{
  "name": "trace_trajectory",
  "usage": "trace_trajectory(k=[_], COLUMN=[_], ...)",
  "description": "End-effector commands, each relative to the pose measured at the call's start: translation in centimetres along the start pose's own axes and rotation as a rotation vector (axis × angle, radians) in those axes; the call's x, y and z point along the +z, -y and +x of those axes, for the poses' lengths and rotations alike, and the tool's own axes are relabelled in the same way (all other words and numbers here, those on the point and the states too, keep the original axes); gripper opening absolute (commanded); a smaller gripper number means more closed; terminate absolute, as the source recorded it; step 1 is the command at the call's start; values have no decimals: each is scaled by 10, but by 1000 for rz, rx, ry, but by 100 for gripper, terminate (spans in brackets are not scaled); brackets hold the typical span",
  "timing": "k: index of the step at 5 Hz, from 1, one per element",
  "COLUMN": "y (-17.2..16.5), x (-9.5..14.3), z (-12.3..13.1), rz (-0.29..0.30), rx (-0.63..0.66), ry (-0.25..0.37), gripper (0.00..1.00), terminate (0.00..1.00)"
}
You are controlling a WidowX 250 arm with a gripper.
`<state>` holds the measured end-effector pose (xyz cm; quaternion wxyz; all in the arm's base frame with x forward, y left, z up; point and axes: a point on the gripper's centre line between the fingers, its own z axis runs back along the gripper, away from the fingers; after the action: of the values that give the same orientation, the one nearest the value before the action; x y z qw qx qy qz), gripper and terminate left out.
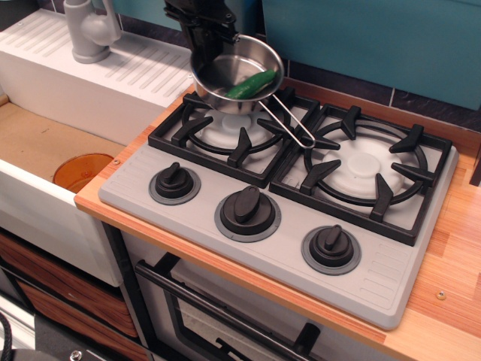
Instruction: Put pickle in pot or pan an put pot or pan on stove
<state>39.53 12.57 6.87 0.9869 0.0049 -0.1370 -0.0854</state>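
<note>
Far to the left of the claw and lower in the view, an orange disc (83,171) lies in the basin of the white sink (45,143). A grey faucet (90,30) stands just left of the claw, on the ribbed drainboard.

The black claw (204,37) comes in from the top edge and pinches the left rim of the steel pan (236,77). Its fingers are pressed onto that rim, though the exact contact is partly hidden by the pan wall. The pan tilts, its open side facing the camera, directly below and to the right of the claw. It is over the back of the left burner grate (225,128); whether its base touches the grate cannot be told.

The green pickle (252,84) lies inside the pan, to the lower right of the claw, slanting against the pan's right wall. The pan's wire handle (289,124) runs down and to the right from the pan, away from the claw, ending above the gap between the two grates.

The grey stove (285,248) spreads below and to the right of the claw, with three black knobs (247,207) along its front. The right burner grate (368,169) sits well right of the claw. The wooden tabletop (451,278) carries the stove.
</note>
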Motion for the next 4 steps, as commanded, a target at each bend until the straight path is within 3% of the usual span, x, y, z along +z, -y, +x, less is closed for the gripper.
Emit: trace_trajectory(k=[1, 4], y=[-1, 28], x=[11, 34], z=[4, 17], rz=[34, 65], rx=[-1, 35], ry=[34, 0], gripper=[100, 100], terminate=[0, 0])
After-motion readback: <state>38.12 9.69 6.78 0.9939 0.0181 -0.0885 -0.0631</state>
